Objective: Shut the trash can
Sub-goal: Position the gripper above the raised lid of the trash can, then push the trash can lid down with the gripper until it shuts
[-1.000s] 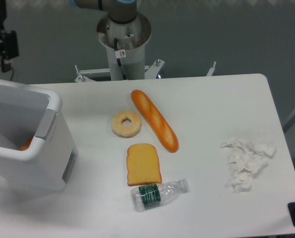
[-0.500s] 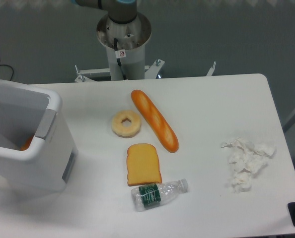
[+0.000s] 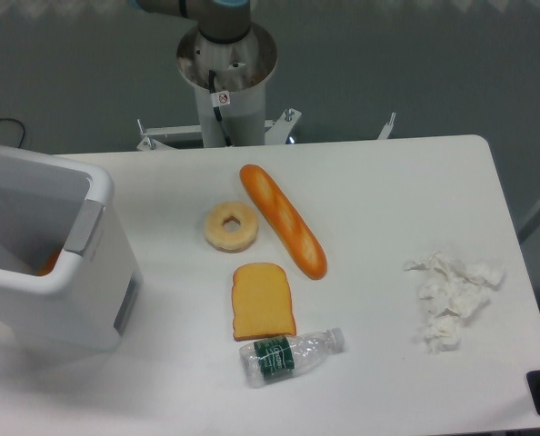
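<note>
The trash can [image 3: 56,263] stands open on the table [image 3: 388,182] beside a baguette [image 3: 283,220]; the arm's fingers are out of frame.

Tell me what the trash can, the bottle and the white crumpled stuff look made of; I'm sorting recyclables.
The trash can looks like smooth white moulded plastic with grey panels, going by its rounded corners and even sheen. The bottle appears to be clear thin plastic with a green label; the table shows through it. The crumpled tissue looks like soft matte paper, judging by its irregular creases.
</note>
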{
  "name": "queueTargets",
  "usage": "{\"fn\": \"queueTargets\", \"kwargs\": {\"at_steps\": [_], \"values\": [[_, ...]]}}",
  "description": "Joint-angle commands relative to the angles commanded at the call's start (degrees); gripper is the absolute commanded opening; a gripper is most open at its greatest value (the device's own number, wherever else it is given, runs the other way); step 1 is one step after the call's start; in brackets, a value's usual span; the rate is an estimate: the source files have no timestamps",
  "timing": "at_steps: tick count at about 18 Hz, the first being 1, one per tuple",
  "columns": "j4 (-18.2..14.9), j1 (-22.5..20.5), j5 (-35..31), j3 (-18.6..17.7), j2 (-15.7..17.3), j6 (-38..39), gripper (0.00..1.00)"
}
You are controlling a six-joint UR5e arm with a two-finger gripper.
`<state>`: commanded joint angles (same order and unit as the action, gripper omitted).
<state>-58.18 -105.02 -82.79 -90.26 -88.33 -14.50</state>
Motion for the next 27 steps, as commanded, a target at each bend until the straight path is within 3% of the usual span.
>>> {"fn": "queueTargets", "kwargs": {"at_steps": [11,22,27], "values": [[-0.09,-5.64,0.00,0.00,0.53,-0.09,1.00],[-0.26,-9.06,-0.53,-0.44,-4.30,-0.09,1.00],[-0.35,-9.85,-1.05,-1.14,-4.39,-0.09,1.00]]}}
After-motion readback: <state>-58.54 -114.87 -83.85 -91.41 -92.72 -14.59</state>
